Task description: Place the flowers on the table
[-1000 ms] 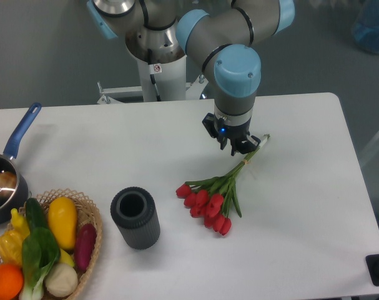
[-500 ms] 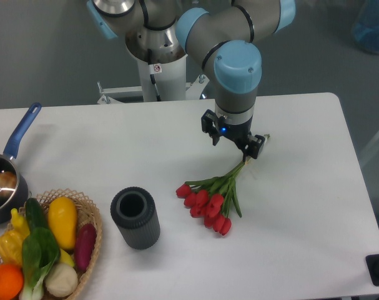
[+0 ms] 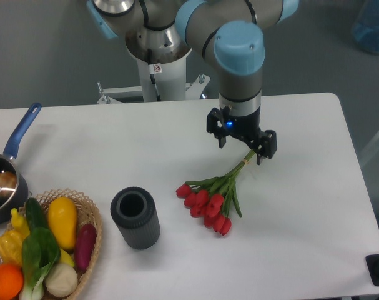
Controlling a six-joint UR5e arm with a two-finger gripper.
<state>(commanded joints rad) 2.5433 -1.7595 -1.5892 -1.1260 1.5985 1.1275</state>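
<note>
My gripper [image 3: 242, 141] sits right of frame centre, fingers spread wide and holding nothing; one finger [image 3: 221, 139] shows left, the other at right. Blue light on the wrist body. It hangs over the stem end of the flowers [image 3: 213, 197], and I cannot tell whether a fingertip touches the stems or clears them (the overhead angle flattens that).

The flowers lie flat on the table [image 3: 314, 206], just below the gripper. Stems run up and right toward it; red buds fan out down and left, near the middle of the frame. Green leaves between buds and stem tips.

Left of the buds, apart from them: a dark ribbed cylinder [image 3: 135, 217], upright, open top, lower centre-left.

Lower left corner: a wicker basket [image 3: 88, 213] loaded with produce, including a yellow squash [image 3: 62, 221], a purple piece, an orange [image 3: 5, 281] and a leafy green with a white bulb [image 3: 50, 272].

Left edge, just above the basket: a saucepan [image 3: 2, 190] with a blue handle angled up and right, something pale inside.

The arm's base column [image 3: 158, 72] stands behind the table, top centre.
</note>
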